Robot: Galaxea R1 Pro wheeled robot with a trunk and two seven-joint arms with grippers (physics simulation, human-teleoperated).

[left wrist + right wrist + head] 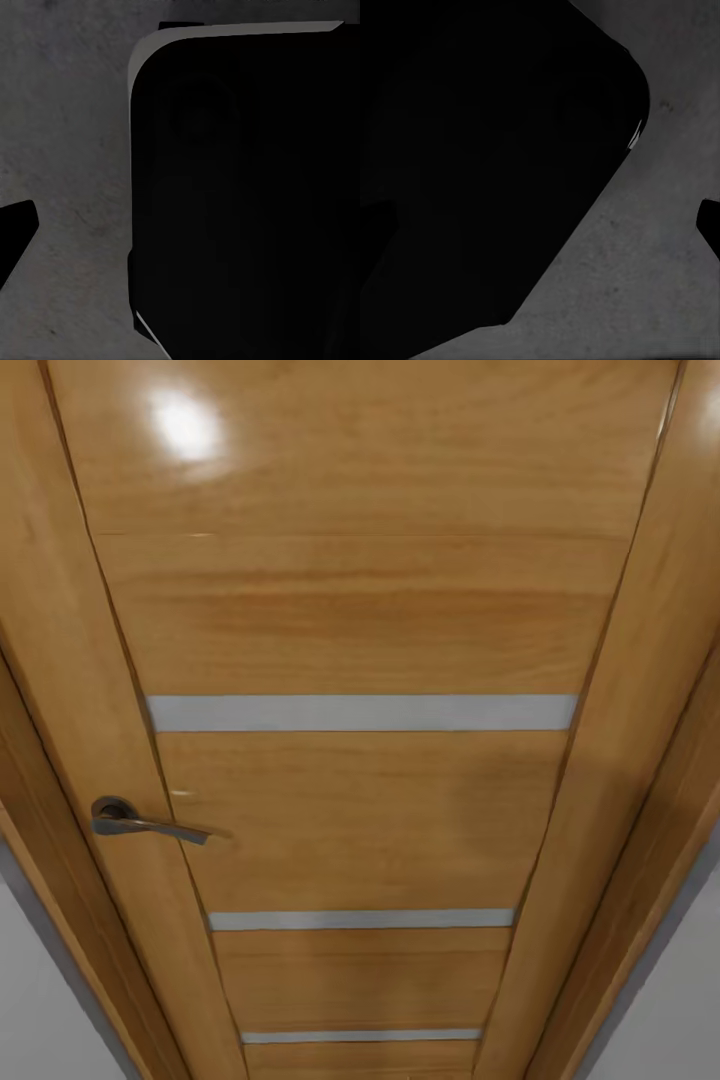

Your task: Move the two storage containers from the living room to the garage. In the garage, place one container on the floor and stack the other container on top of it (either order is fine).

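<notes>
Item: wooden door (360, 610). Head view. Honey-coloured, glossy, with a bright glare spot near the top. Three pale horizontal strips (360, 712) cross its panel. Seen close and steeply foreshortened. It appears closed within its frame (640, 840).

Item: door handle (150, 822). Dark metal lever on a round base, on the door's left side as the head camera sees it, so on the left arm's side.

Item: white wall (50, 1020). Slivers at both lower corners of the head view, outside the frame.

Item: floor (67, 150). Dark grey, mottled concrete, seen under both wrist cameras, consistent with the garage.

Item: black rounded body (247, 202). Large dark mass in the left wrist view; a like mass (487, 157) in the right wrist view. Probably part of the robot itself; not identifiable with certainty.

Item: left gripper. One dark tip (15, 232) at the picture's edge may be a finger. Spread or pressed together: cannot tell.

Item: right gripper. One dark tip (711, 225) at the edge, likewise uncertain. State: cannot tell. Nothing is seen held.

Item: two storage containers. Whereabouts cannot be told from these pictures.

Judgement: the robot is in transit, facing the door from the garage side. The coming move turns on the handle, which lies nearer the left arm, lever pointing toward the door's middle.
</notes>
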